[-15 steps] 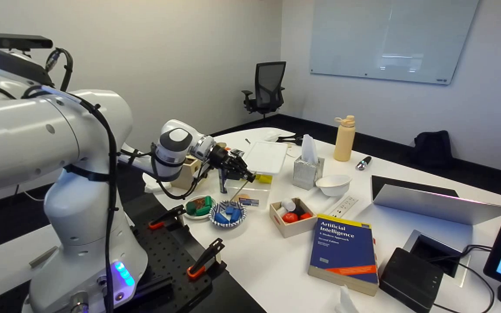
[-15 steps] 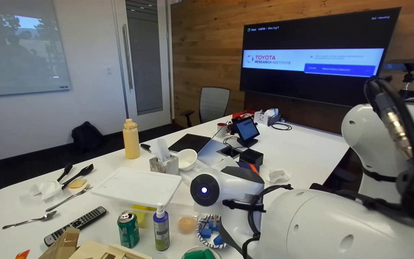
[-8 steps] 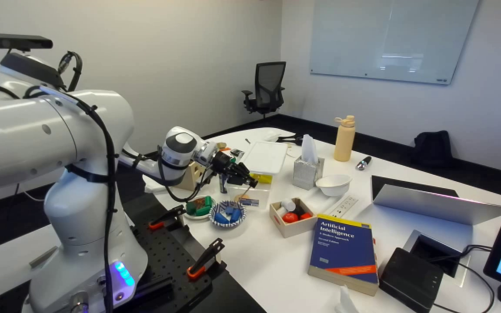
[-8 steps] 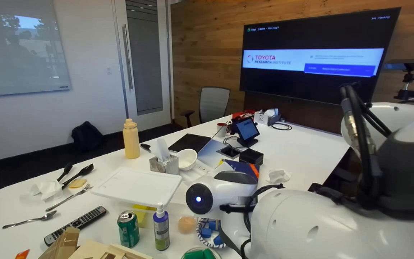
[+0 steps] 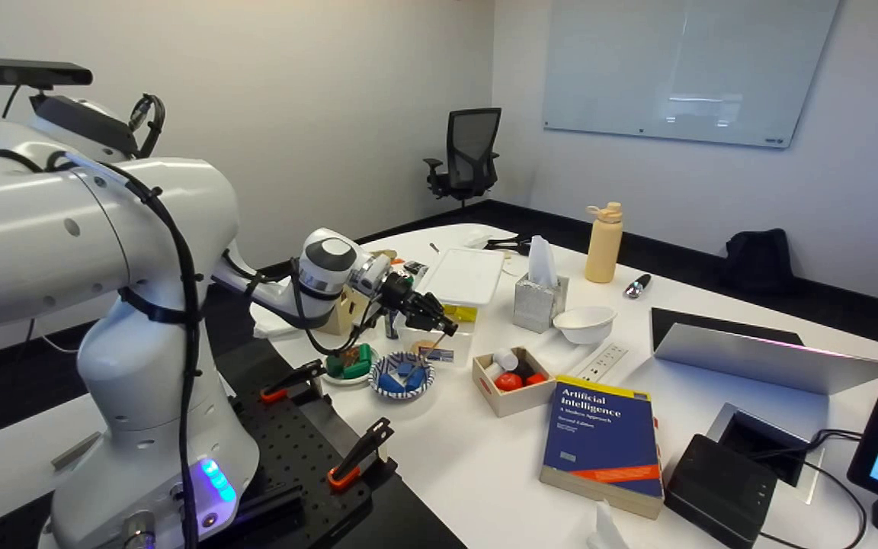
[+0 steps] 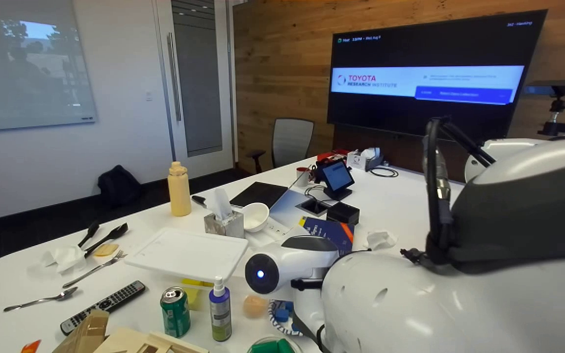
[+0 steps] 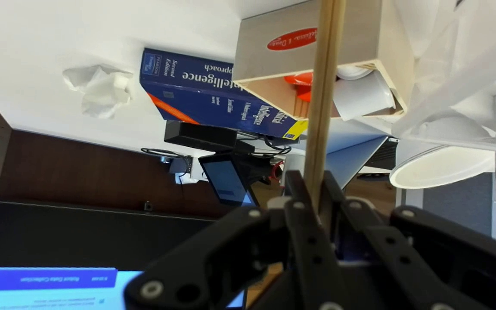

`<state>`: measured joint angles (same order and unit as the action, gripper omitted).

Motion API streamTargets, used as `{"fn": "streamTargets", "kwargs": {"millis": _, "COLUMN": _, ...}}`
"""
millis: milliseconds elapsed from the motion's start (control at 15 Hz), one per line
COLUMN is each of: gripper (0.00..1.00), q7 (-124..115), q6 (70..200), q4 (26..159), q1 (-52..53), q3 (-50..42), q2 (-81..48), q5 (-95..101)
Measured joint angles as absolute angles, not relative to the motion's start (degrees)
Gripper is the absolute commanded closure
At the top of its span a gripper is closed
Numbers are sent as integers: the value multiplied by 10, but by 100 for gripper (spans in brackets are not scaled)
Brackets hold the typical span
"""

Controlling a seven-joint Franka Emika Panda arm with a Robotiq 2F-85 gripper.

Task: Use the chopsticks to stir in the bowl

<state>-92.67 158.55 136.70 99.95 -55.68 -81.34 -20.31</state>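
Black gripper (image 7: 311, 178) pinching a pair of pale wooden chopsticks (image 7: 323, 99), set close side by side, in an upside-down wrist view. In an exterior view, a white robot arm (image 5: 325, 271) stretched over a white table (image 5: 477, 473), with the gripper above and near the bowl (image 5: 389, 361) and the chopsticks slanting down from it across the rim. For the bowl: shallow and round, patterned in blue and white, upright on the table, with several blue blocks (image 5: 389, 383) inside. Lower ends of the chopsticks among the blue blocks in that view; contact with them too small to make out.

Just beside the bowl, a white plate (image 5: 342, 381) with green blocks (image 5: 357, 371). Near the bowl, a small wooden box (image 5: 527, 398) with red, white and dark pieces (image 5: 509, 381) in it, and next to the box a thick blue book (image 5: 599, 442), face up, titled Artificial Intelligence. Farther along the table, a flat white board (image 5: 463, 274), a tissue box (image 5: 536, 307), a plain white bowl (image 5: 585, 329), an upright pale yellow bottle (image 5: 604, 244) and a laptop (image 5: 778, 364).

In an exterior view, gripper and part of the bowl (image 6: 276, 324) hidden behind the robot arm. On the table there, a spray bottle (image 6: 220, 318), a green can (image 6: 175, 314) and a black remote control (image 6: 103, 308); beyond, a lit screen (image 6: 427, 81).
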Motion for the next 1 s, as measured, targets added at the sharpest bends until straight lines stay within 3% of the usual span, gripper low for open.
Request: {"fn": "streamTargets", "kwargs": {"millis": 1000, "gripper": 97, "q7": -927, "q6": 1568, "q4": 1354, "q1": 945, "q3": -556, "q2": -753, "q5": -186}}
